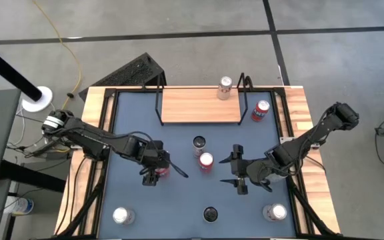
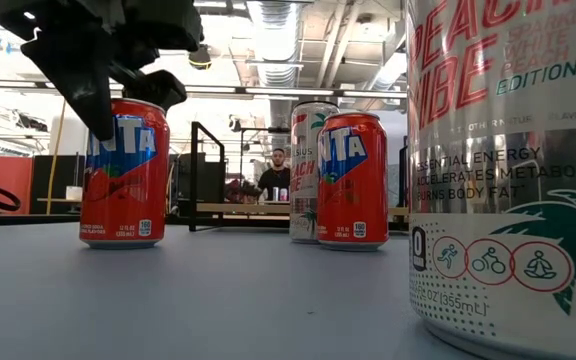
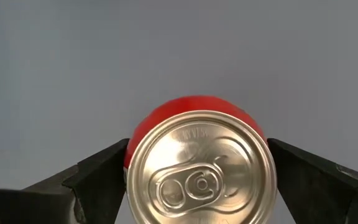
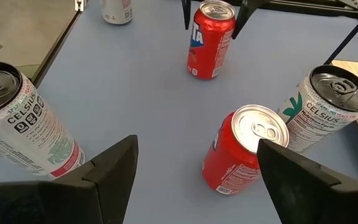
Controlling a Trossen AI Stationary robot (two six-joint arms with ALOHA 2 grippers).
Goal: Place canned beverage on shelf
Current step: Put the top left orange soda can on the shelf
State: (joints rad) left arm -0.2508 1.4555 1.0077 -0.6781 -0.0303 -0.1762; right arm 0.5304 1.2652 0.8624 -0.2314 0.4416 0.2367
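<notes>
One silver can (image 1: 225, 87) is already stood on the light-wood shelf (image 1: 199, 107) at upper centre, while a red Fanta can (image 3: 197, 165), left of centre, is straddled ungripped by the spread left gripper (image 3: 197, 180), the spread right gripper (image 4: 194, 168) facing Celsius-labelled cans

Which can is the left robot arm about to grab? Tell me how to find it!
Start at the blue table and follow the left arm in from the side. Its open claw hangs right over a red can, one finger on each side, with small gaps. It stands upright and alone, apart from the red and white pair mid-table.
</notes>
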